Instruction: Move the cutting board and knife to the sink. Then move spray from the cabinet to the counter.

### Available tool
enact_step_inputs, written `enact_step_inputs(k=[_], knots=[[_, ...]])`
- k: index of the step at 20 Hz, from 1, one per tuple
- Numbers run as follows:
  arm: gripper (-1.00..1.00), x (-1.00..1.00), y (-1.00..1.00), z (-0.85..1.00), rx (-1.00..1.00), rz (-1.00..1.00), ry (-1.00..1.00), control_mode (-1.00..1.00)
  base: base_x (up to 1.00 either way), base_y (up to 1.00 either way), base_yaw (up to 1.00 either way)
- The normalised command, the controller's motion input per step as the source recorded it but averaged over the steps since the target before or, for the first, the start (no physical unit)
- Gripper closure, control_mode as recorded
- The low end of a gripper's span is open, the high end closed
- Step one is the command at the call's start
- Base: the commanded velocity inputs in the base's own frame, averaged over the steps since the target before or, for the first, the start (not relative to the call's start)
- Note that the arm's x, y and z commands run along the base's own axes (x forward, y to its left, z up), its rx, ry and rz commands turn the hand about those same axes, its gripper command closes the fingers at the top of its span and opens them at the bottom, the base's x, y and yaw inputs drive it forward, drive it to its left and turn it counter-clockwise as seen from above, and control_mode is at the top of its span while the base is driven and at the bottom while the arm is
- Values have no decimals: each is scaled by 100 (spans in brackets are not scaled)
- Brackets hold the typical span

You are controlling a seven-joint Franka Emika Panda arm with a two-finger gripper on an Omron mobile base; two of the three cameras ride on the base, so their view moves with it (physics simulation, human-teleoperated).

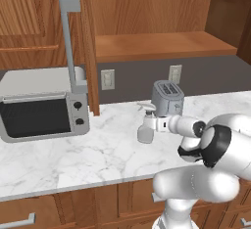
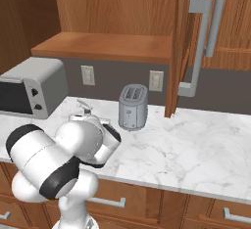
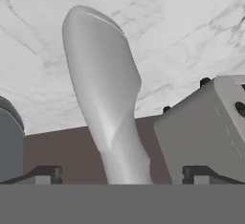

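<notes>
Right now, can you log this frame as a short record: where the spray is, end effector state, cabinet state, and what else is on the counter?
spray: upright on the counter, in front of the toaster
end effector: open, fingers either side of the spray's neck, not closed on it
cabinet: door open, shelf bare where visible
other items: toaster oven at the counter's left
task step: spray is out of the cabinet and on the counter

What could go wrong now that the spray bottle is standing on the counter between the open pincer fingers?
1. The spray bottle stands upright on the marble counter with the open pincer around it; a sideways pull-back could tip it.
2. The toaster sits close behind, so a swing that way could knock it.
3. The open cabinet door hangs over the counter nearby; a rising arm might clip it.
</notes>
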Motion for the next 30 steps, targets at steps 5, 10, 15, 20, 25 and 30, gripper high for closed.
enact_step_inputs(k=[5,10,15,20,25,30], knots=[[-100,-60,-26,11,0,0,-1,-100,0,0,0],[-100,-47,-5,46,0,0,-2,-100,0,0,0],[-100,-55,-1,56,0,-4,0,-100,0,0,0],[-100,-55,-4,67,0,-7,6,-100,0,0,0],[-100,-57,-7,69,0,-10,13,-100,0,0,0],[-100,-53,-13,70,0,-10,17,-100,0,0,0]])
